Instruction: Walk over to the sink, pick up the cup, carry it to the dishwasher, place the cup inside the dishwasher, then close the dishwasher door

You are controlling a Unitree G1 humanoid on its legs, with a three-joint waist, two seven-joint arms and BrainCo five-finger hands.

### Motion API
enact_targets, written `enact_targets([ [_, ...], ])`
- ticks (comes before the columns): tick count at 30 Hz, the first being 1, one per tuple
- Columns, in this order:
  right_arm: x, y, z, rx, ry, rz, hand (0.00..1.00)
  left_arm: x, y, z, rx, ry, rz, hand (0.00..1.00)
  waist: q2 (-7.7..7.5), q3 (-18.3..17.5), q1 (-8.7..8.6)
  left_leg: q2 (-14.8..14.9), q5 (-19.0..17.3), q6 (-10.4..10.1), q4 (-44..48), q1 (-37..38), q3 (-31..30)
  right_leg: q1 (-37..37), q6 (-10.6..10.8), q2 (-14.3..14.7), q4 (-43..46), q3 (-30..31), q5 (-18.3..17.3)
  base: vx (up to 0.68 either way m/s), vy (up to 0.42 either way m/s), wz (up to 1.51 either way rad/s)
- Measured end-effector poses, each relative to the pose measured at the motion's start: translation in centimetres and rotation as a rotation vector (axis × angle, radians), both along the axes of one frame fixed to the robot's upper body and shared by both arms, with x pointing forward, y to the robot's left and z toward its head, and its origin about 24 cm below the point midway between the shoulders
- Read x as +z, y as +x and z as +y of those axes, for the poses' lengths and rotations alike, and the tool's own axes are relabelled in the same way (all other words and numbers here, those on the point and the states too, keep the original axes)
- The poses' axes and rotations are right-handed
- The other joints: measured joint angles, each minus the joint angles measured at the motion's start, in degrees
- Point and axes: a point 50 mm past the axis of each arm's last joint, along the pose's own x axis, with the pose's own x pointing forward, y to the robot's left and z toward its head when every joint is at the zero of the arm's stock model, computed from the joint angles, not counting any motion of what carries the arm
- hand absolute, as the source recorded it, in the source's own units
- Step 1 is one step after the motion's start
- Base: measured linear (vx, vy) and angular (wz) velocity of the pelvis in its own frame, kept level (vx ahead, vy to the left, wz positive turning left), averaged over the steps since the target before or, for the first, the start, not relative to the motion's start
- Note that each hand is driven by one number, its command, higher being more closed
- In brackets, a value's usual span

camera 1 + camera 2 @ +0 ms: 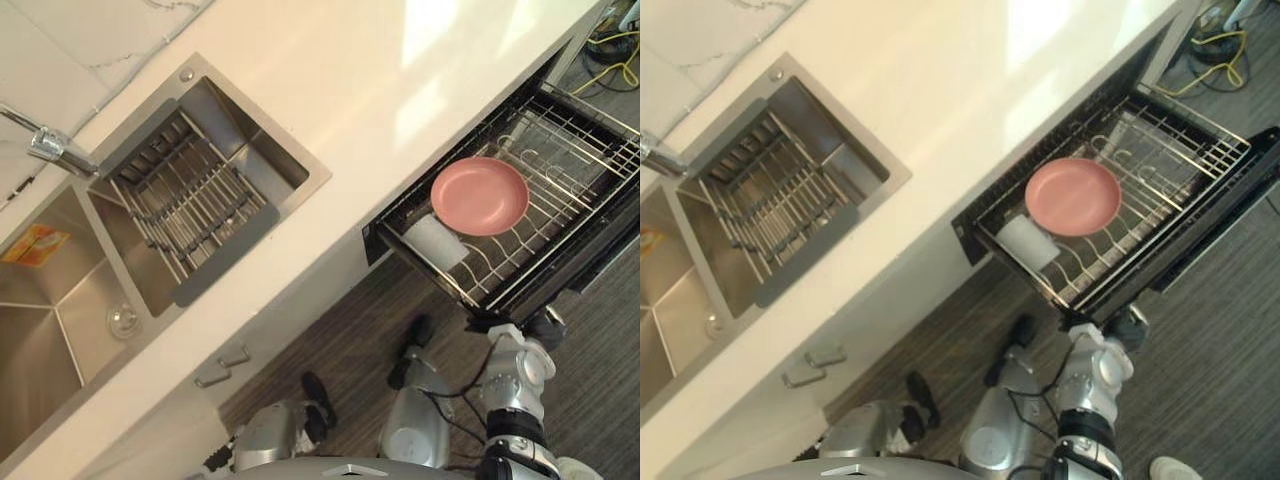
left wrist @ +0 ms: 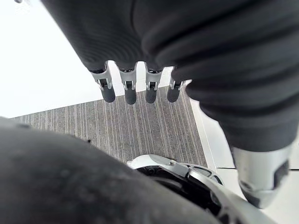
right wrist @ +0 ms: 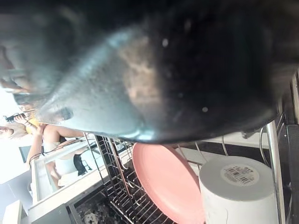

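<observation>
Countertop (image 1: 380, 90), pale and glossy, ran diagonally across the head views, with a steel double sink (image 1: 60, 290) set into it. A slatted draining basket (image 1: 190, 205) sat in the sink's smaller bowl, with the faucet (image 1: 50, 148) beside it. The dishwasher (image 1: 600, 235) stood open on the robot's right, its wire rack (image 1: 570, 170) pulled out over the striped grey floor (image 2: 140, 126). A pink plate (image 1: 480, 195) lay in the rack. The white cup (image 1: 435, 242) rested just beside the plate at the rack's near corner, held by neither hand. The right hand (image 1: 546, 323) was at the rack's front edge, and whether it gripped anything could not be told. The left hand (image 2: 140, 51) hung released above the floor, fingers (image 2: 130, 93) straight.
</observation>
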Motion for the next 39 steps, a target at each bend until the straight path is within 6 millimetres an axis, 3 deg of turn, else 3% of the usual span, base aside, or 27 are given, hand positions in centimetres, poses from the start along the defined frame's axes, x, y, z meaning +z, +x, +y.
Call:
enact_targets([
  [5, 0.5, 0.9, 0.1, 0.016, -0.031, 0.015, 1.00, -0.2, -0.6, -0.4, -0.044, -0.015, 0.010, 0.00, 0.55, -0.1, -0.23, 0.1, -1.2, -0.4, -0.1, -0.7, -2.7, 0.4, -1.4, 0.4, -0.6, 0.2, 1.1, -0.09, -0.019, 0.04],
  [9, 0.7, 1.4, 0.4, 0.050, -0.053, 0.025, 1.00, -0.2, -0.8, -0.6, -0.078, -0.019, 0.016, 0.00, 1.15, -0.1, -0.37, 0.7, 0.2, -1.0, -0.1, -0.7, -6.5, 1.1, -1.8, 2.0, -1.0, -0.1, 0.9, 0.03, -0.028, -0.07],
  [15, 0.9, 1.7, 0.4, 0.051, -0.056, 0.034, 1.00, -0.4, -1.3, -0.7, -0.094, -0.017, 0.029, 0.00, 2.25, 0.0, -0.77, 0.8, 1.1, -1.4, -0.4, -0.9, -9.3, 2.3, -1.8, 1.2, 0.2, -2.6, -0.1, 0.02, 0.000, 0.21],
  [19, 1.3, 2.0, 0.4, 0.048, -0.054, 0.025, 1.00, -0.4, -1.7, -1.0, -0.092, -0.032, 0.036, 0.00, 2.93, -0.1, -0.71, 0.5, 2.5, -0.6, -2.2, -0.7, -11.3, 2.3, -1.3, 0.0, 2.7, -4.1, -1.1, -0.03, -0.006, 0.25],
  [32, 1.3, 2.9, 1.4, 0.005, 0.025, 0.014, 1.00, -0.6, -3.3, -1.8, -0.141, -0.031, 0.070, 0.00, 3.55, 0.4, 1.20, 1.9, 3.2, -0.1, -3.2, -2.3, -15.9, 2.6, -0.8, -0.6, 5.6, -8.1, -3.8, -0.03, -0.030, 0.15],
  [35, 1.9, 3.9, 2.0, 0.024, 0.039, -0.012, 1.00, -0.6, -3.5, -2.0, -0.148, -0.032, 0.073, 0.00, 3.59, 1.3, 1.46, 2.4, 3.2, -0.1, -3.2, -2.9, -16.9, 3.1, -1.0, -0.5, 5.5, -9.6, -4.1, -0.03, -0.031, 0.15],
  [39, 2.9, 5.3, 2.8, 0.057, 0.035, -0.017, 1.00, -0.6, -3.4, -2.0, -0.156, -0.029, 0.071, 0.00, 3.98, 2.7, 3.26, 4.2, 3.2, 0.0, -3.2, -3.8, -17.2, 3.0, -0.9, 0.5, 5.9, -10.7, -5.3, -0.04, -0.061, 0.11],
])
